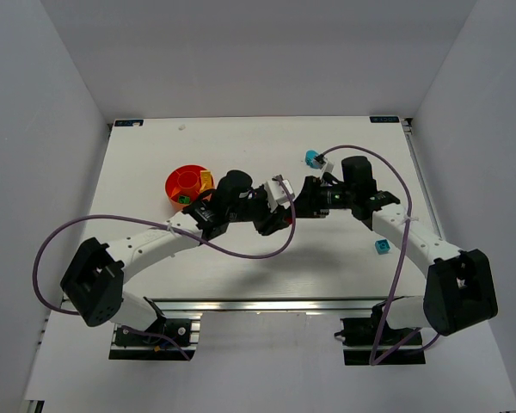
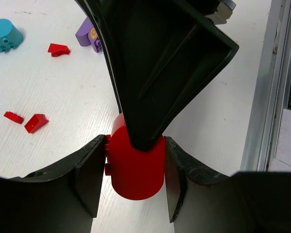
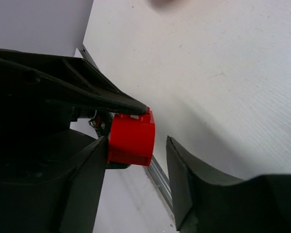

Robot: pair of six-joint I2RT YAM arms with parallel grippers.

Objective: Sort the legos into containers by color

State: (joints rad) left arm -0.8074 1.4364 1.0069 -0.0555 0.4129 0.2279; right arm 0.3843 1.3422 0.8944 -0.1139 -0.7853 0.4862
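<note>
Left gripper [image 2: 134,145]: about half open, both fingers [image 2: 89,179] pressed against the sides of a red brick [image 2: 136,170].
Red brick: held above the table [image 1: 155,146] near its middle, where the two arms meet. It stands between the left pads, with its side studs against one of them.
Right gripper [image 3: 136,145]: set around the same brick from the opposite side with its jaws apart. One finger [image 3: 82,184] lies against the brick and the other stands clear of it with a visible gap, so it has no grip.
Overlap: in the left wrist view one black right finger crosses in front of the brick's upper part and hides it. In the right wrist view a left finger reaches the brick's top corner.
Bowl [image 1: 187,183]: on the table left of the grippers, near the left wrist but apart from it. A green brick [image 1: 184,199] lies inside at the near rim.
Cyan brick [image 2: 5,36]: on the table past the grippers, lying on its side with its studs showing.
Purple brick [image 2: 87,34]: near the cyan one, partly hidden by the right finger.
Red bits [image 2: 36,122]: three small pieces loose on the table, two close together and one near the purple brick.
Blue brick [image 1: 382,247]: on the table just beside the right forearm, well apart from the bowl.
Rail [image 2: 266,97]: grey metal strip along the table edge, at the right of the left wrist view.
</note>
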